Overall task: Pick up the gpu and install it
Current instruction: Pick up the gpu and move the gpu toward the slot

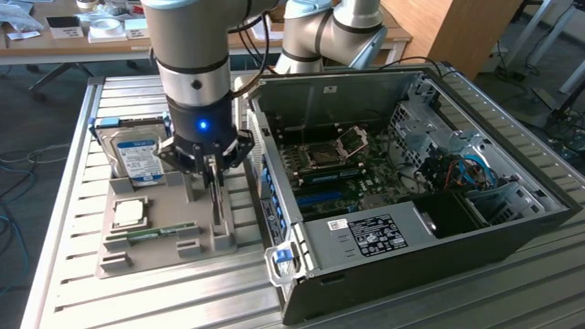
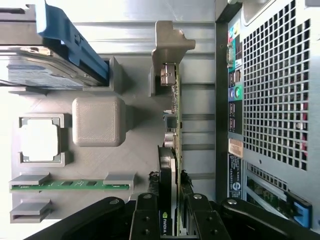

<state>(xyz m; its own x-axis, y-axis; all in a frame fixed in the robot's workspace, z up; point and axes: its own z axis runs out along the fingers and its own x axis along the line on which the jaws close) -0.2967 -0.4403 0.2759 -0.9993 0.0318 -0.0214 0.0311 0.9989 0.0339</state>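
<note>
My gripper was closed on the gpu, one finger against each flat face, because the card stood on its edge in a slot of the gray tray (silver bracket at the end far from my fingers). The tray sat just beside the open computer case, the RAM stick apart in its own holder
</note>
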